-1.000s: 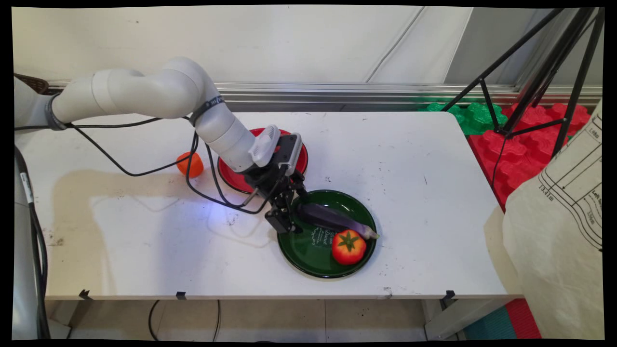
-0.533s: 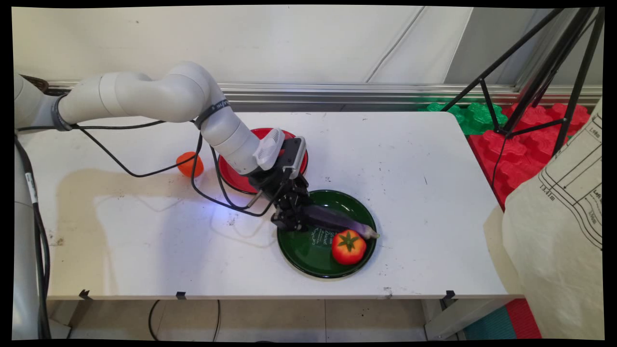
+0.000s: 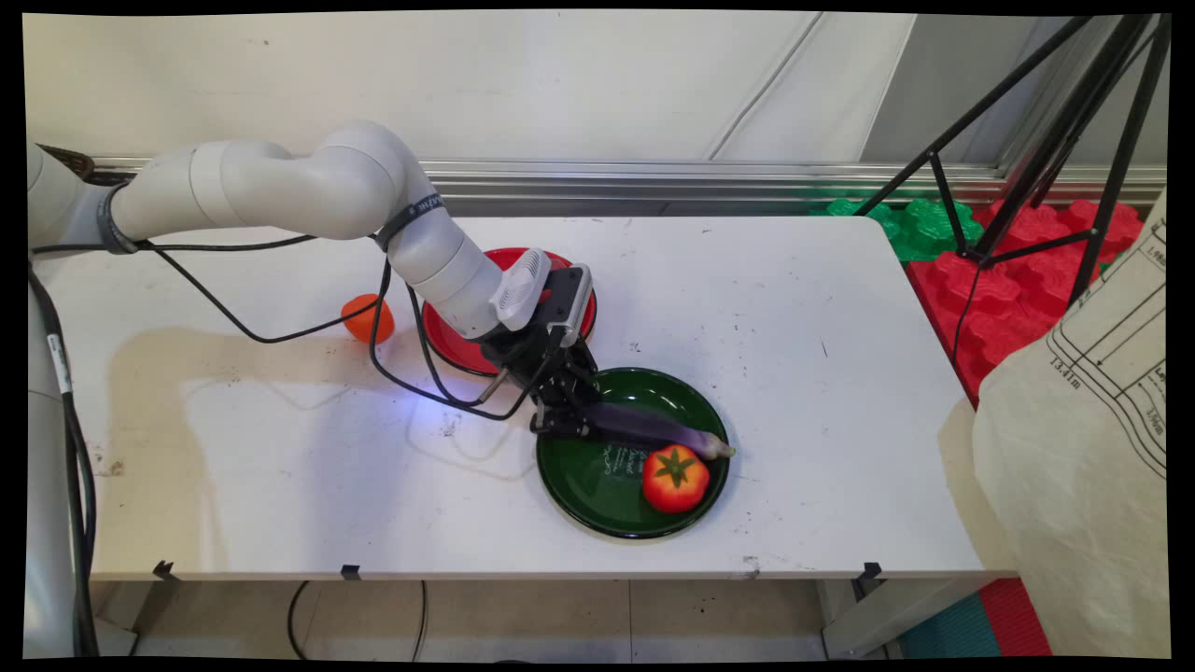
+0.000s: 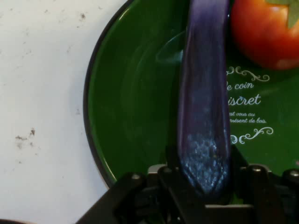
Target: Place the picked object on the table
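Note:
A long purple eggplant [image 3: 653, 429] lies across the green plate [image 3: 597, 495], with a red tomato [image 3: 675, 478] beside it on the plate's near right. My gripper [image 3: 568, 422] is shut on the eggplant's thick left end, at the plate's left rim. In the hand view the eggplant [image 4: 204, 107] runs straight up from between the jaws of my gripper [image 4: 204, 179]; the green plate [image 4: 135, 107] is under it and the tomato [image 4: 266, 30] sits at the top right.
A red plate [image 3: 448, 341] sits behind the gripper, partly hidden by the arm. An orange fruit [image 3: 367, 317] lies on the table to its left. Black cables [image 3: 401, 364] hang from the arm. A tripod [image 3: 1046, 149] and a cloth [image 3: 1092, 448] stand off the table's right side.
The gripper moved slightly right onto the eggplant's left end and went from open to shut on it. Tomato and plates stayed put.

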